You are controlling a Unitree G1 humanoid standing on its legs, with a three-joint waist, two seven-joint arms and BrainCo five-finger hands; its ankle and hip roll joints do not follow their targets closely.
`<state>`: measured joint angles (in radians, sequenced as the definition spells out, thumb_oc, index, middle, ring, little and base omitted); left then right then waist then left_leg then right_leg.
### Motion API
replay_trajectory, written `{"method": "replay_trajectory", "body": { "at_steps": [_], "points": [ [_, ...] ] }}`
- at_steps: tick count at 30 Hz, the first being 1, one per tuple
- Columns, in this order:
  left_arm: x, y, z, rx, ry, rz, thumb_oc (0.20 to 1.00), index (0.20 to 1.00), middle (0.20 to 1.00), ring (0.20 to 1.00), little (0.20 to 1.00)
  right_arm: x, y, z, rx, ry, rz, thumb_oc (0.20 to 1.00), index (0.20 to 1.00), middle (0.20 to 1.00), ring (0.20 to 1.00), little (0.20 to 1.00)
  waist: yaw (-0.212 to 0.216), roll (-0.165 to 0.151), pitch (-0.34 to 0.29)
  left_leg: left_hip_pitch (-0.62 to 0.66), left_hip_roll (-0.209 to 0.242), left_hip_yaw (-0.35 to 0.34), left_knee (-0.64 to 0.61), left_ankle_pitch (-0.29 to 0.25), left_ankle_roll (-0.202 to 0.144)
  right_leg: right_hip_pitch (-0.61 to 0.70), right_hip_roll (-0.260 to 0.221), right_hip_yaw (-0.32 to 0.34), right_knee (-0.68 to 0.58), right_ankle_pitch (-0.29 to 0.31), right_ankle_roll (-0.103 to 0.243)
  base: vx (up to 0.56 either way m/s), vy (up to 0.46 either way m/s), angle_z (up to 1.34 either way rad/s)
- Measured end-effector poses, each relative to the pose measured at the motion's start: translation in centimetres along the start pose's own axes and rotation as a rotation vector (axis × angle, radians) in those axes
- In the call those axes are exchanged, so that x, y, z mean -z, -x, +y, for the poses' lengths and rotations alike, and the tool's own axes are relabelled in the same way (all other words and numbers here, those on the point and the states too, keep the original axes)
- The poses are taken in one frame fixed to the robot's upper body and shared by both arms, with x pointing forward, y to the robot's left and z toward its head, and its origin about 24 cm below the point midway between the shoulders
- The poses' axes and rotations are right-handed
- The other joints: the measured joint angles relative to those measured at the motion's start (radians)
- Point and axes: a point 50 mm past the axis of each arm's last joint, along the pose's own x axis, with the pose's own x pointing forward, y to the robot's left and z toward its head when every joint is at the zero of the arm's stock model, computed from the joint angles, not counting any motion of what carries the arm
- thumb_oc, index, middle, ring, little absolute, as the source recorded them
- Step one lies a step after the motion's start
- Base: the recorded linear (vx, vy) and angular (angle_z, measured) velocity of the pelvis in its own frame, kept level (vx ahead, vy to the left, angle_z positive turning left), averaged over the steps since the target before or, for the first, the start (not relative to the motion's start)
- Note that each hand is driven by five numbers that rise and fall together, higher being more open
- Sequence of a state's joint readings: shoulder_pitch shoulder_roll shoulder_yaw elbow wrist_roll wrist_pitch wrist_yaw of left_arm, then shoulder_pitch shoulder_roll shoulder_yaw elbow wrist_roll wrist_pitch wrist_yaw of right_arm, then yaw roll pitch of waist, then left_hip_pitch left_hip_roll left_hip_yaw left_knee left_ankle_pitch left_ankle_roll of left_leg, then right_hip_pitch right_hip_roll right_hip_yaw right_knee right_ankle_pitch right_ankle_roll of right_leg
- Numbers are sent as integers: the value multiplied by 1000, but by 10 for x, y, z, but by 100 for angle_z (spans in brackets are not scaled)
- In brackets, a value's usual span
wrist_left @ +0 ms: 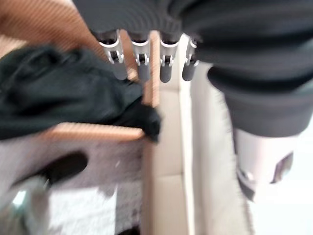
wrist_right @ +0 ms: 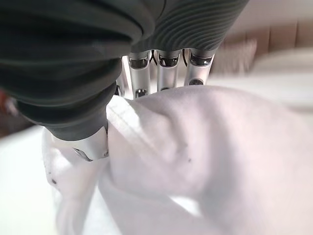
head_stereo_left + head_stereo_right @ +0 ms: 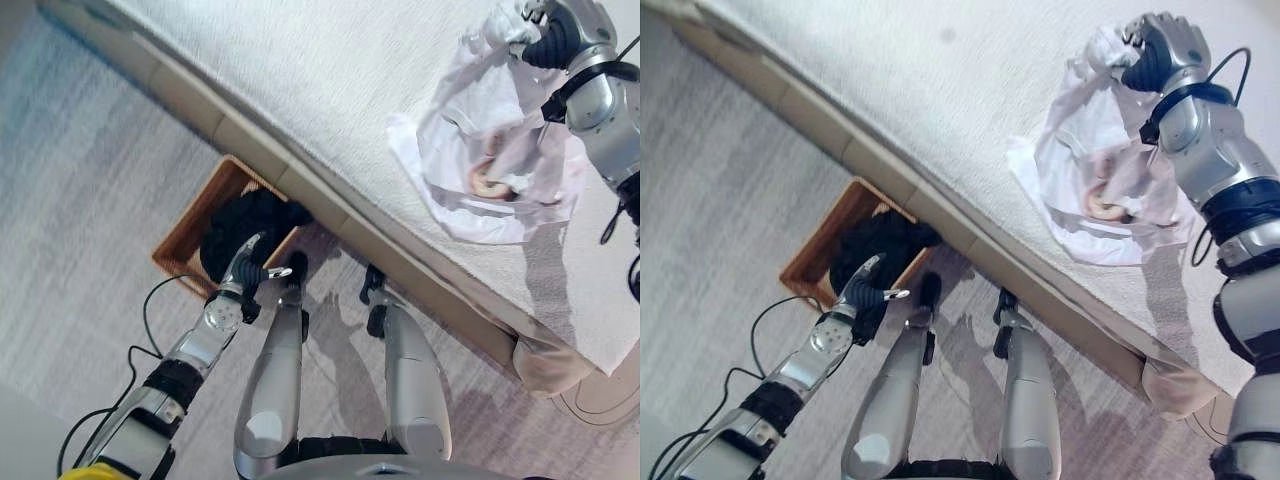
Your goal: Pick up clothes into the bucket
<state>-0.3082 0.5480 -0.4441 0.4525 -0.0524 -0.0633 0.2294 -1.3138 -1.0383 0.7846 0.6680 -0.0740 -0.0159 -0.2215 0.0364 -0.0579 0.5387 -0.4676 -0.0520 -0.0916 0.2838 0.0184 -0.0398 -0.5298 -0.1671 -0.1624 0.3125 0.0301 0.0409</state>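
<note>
A white garment [image 3: 490, 150] with a pink print lies on the white bed [image 3: 330, 70], one end lifted. My right hand [image 3: 1155, 50] is shut on that lifted end, and its fingers [image 2: 161, 61] curl round the white cloth [image 2: 205, 147]. A brown woven basket [image 3: 190, 240] stands on the floor against the bed's side, with a black garment [image 3: 245, 230] inside and spilling over its rim. My left hand [image 3: 255, 265] hovers just in front of the basket, its fingers [image 1: 139, 61] straight and holding nothing.
The bed's beige side panel [image 3: 330, 215] runs diagonally between basket and mattress. Grey carpet [image 3: 80, 170] spreads to the left of the basket. A beige cloth bundle [image 3: 550, 365] sits at the bed's lower right corner.
</note>
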Motion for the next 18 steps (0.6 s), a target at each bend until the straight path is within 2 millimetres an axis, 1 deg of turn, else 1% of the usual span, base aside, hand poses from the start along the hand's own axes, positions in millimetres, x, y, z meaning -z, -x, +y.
{"method": "replay_trajectory", "body": {
  "at_steps": [1, 2, 3, 4, 5, 6, 7, 8, 9, 10, 12, 13, 15, 17, 18],
  "points": [
    [-2, 1, 7, -4, -16, -16, 1000, 1000, 1000, 1000, 1000, 2, 2, -7, 12, -13, -5, 200, 200, 200, 200, 200, -11, 0, -1, 51, 2, 18, -18, -5, 8, 48, 5, 17, -27, 2, 9, 63, 43, -39],
    [0, 3, 10, -8, -15, -14, 1000, 1000, 1000, 1000, 1000, 2, 2, -11, 18, -19, -7, 200, 200, 200, 200, 200, -21, 1, -3, 65, 4, 24, -25, -5, 9, 67, 5, 17, -41, 6, 16, 80, 37, -25],
    [-6, -1, 20, -31, -20, -35, 1000, 1000, 1000, 1000, 1000, 3, 3, -20, 30, -33, -11, 200, 200, 200, 200, 200, -47, -1, -4, 99, 6, 35, -43, -16, 19, 102, 7, 21, -78, 5, 20, 120, 13, -22],
    [-9, -1, 28, -46, -26, -46, 1000, 1000, 1000, 1000, 1000, 1, 4, -27, 41, -45, -30, 200, 200, 200, 200, 200, -54, -4, -8, 121, 6, 43, -61, -16, 20, 122, 9, 28, -109, 13, 32, 97, 4, -33],
    [-13, -2, 33, -61, -12, -63, 1000, 1000, 1000, 1000, 1000, 0, 6, -34, 45, -42, -45, 200, 200, 200, 200, 200, -64, -4, -8, 143, 12, 64, -74, -14, 20, 138, 14, 37, -118, 19, 34, 93, -9, -37],
    [-16, -1, 37, -76, 0, -76, 1000, 1000, 1000, 1000, 1000, -2, 8, -39, 42, -41, -65, 200, 200, 200, 200, 200, -62, -4, -10, 163, 10, 72, -88, -6, 22, 159, 16, 45, -135, 40, 41, 81, -6, -30],
    [-21, -2, 42, -99, 12, -101, 1000, 1000, 1000, 1000, 1000, -3, 8, -44, 56, -50, -75, 200, 200, 200, 200, 200, -80, -4, -18, 192, 11, 79, -102, -9, 21, 186, 15, 46, -154, 46, 42, 90, -8, -22],
    [-24, -2, 44, -104, 16, -112, 1000, 1000, 1000, 1000, 1000, -2, 9, -45, 60, -50, -73, 200, 200, 200, 200, 200, -82, -3, -23, 201, 12, 81, -108, -9, 22, 192, 18, 48, -161, 48, 42, 84, -6, -17],
    [-34, -5, 49, -117, 30, -148, 1000, 1000, 1000, 1000, 1000, -2, 10, -49, 63, -47, -73, 200, 200, 200, 200, 200, -91, -5, -29, 222, 14, 88, -119, -1, 26, 214, 26, 51, -175, 66, 32, 70, -7, -14],
    [-40, -5, 51, -125, 47, -172, 1000, 1000, 1000, 1000, 1000, -4, 11, -53, 64, -50, -86, 200, 200, 200, 200, 200, -100, -4, -33, 250, 17, 89, -130, -2, 26, 233, 28, 50, -179, 68, 30, 120, -18, -15],
    [-49, -7, 54, -129, 69, -204, 1000, 1000, 1000, 1000, 1000, -4, 12, -56, 67, -52, -93, 200, 200, 200, 200, 200, -107, -3, -53, 266, 21, 93, -143, -5, 23, 243, 31, 55, -188, 68, 29, 120, -18, -15],
    [-60, -9, 57, -128, 78, -242, 1000, 1000, 1000, 1000, 1000, -4, 13, -58, 66, -54, -93, 200, 200, 200, 200, 200, -109, -2, -57, 302, 27, 95, -158, -5, 21, 279, 42, 56, -206, 70, 27, 79, -16, -13],
    [-67, -9, 58, -126, 95, -270, 1000, 1000, 1000, 1000, 1000, -3, 14, -55, 54, -63, -92, 200, 200, 200, 200, 200, -115, -2, -79, 325, 35, 100, -175, -8, 16, 299, 46, 56, -220, 67, 26, 69, -17, -10],
    [-79, -8, 59, -118, 123, -325, 1000, 1000, 1000, 1000, 1000, -1, 15, -56, 55, -80, -86, 200, 200, 200, 200, 200, -118, 1, -136, 335, 43, 106, -199, -8, 16, 307, 58, 59, -247, 69, 24, 96, -32, -11],
    [-80, -8, 59, -112, 126, -330, 1000, 1000, 1000, 1000, 1000, -2, 15, -56, 55, -81, -87, 200, 200, 200, 200, 200, -122, 0, -141, 346, 46, 108, -202, -8, 16, 318, 63, 59, -253, 69, 24, 117, -34, -7]
  ]
}}
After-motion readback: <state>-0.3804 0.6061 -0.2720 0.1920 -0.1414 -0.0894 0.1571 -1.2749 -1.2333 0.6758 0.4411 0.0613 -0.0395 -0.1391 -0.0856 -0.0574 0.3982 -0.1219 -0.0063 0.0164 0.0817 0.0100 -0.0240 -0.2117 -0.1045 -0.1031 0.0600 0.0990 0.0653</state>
